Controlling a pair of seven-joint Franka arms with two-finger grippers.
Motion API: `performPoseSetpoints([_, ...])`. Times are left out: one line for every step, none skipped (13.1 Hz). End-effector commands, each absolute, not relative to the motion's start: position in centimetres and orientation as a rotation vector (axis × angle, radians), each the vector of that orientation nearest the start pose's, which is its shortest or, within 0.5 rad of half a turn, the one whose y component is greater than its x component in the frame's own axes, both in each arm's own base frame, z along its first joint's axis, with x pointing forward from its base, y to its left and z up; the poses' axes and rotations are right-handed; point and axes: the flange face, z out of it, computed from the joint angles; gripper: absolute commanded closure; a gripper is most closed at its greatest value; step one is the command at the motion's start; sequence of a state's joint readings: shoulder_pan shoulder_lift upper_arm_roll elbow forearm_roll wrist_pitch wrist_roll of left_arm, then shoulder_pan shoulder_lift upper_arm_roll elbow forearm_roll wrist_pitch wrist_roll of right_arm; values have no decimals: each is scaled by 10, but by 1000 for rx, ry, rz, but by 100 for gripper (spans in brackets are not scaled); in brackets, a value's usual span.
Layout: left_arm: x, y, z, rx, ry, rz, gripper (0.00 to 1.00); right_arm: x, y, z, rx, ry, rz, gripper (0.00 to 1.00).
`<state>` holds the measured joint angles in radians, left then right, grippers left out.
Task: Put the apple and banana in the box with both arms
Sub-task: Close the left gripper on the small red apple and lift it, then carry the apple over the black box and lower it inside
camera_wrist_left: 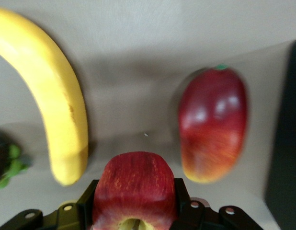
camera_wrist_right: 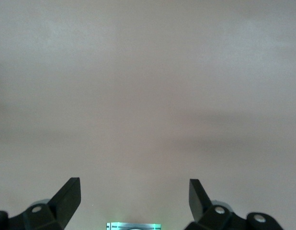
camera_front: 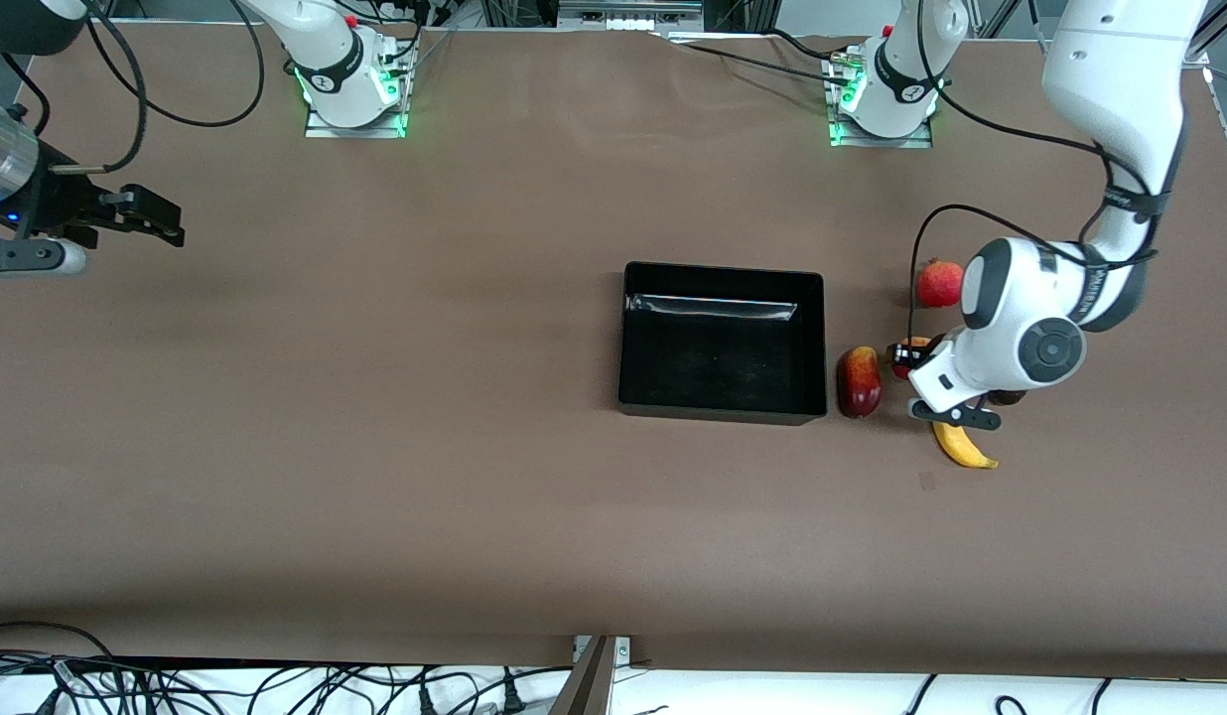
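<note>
Toward left arm's end of table, left gripper [camera_wrist_left: 133, 213] had fingers pressed on apple [camera_wrist_left: 133, 191], already lifted. Banana [camera_front: 961, 445] lay beside it on table. Box [camera_front: 723, 402] held nothing. Right gripper [camera_wrist_right: 133, 196] waited, jaws wide, near table's edge.

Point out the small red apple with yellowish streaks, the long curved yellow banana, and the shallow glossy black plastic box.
small red streaked apple [camera_wrist_left: 133, 187], left wrist view, front face.
long curved yellow banana [camera_wrist_left: 62, 110], left wrist view, mid-body.
shallow glossy black plastic box [camera_front: 723, 412], front view, nearest wall.
</note>
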<state>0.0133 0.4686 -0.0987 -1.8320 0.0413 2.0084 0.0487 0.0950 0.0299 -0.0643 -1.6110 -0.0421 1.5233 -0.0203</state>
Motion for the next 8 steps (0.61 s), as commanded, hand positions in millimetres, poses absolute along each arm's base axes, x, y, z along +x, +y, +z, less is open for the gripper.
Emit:
performPoseSetpoints([628,-83,335,-3128,322,431,100,561,14,588,-3223,-85,208,0])
performPoseSetpoints([632,-104,352,-3166,329,405,100,561,14,589,-3234,-83,201,0])
performPoseSetpoints([632,-130,362,-3198,300,391,100,563,11,586,-3227,-71,201,0])
performPoseSetpoints([626,-171,368,-3215,244,388,100,569,13,582,-3233,-89,209,0])
performPoseSetpoints([616,-212,367,-3210,178,392,100,573,15,588,-3228,-95,187,0])
performPoseSetpoints([607,-253,361,-3201,120,398,100,573,13,589,-3225,-95,190,0])
performPoseSetpoints([601,-292,357,-3208,74,400,100,573,13,589,-3222,-95,185,0])
performPoseSetpoints([593,-326,347,-3211,42,401,100,573,12,589,-3222,-90,182,0])
